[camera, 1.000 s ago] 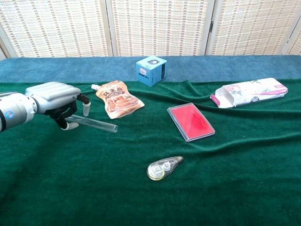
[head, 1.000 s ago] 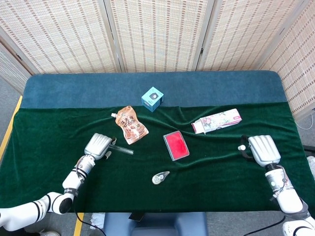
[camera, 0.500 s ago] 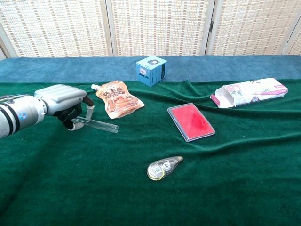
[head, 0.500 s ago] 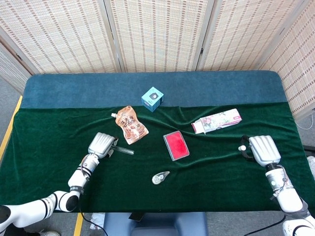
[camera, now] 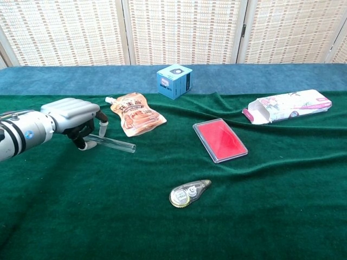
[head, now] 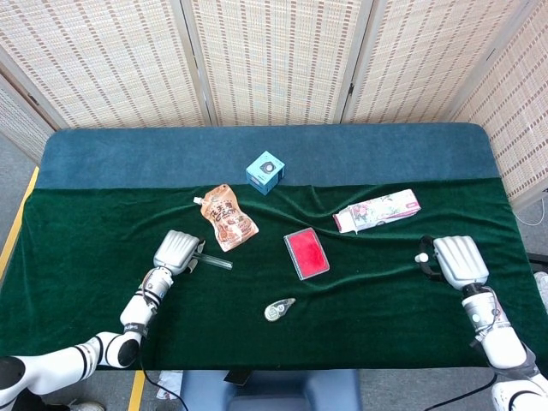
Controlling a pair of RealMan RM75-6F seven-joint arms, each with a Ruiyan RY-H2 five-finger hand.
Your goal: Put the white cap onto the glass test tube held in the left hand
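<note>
Left robot hand (camera: 73, 115) grips the test tube (camera: 111, 143), hiding its near end.

l hand (camera: 73, 116) curled low, r hand (head: 458, 261) knuckles-up, fingers partly hidden

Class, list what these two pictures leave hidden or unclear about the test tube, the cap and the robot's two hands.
- White cap: not identifiable in either view.
- Glass test tube: near end hidden under the left hand; whether it rests on the cloth is unclear.
- Right hand: outside the chest view; in the head view mostly its back shows, partly hiding the fingers and anything held.
</note>
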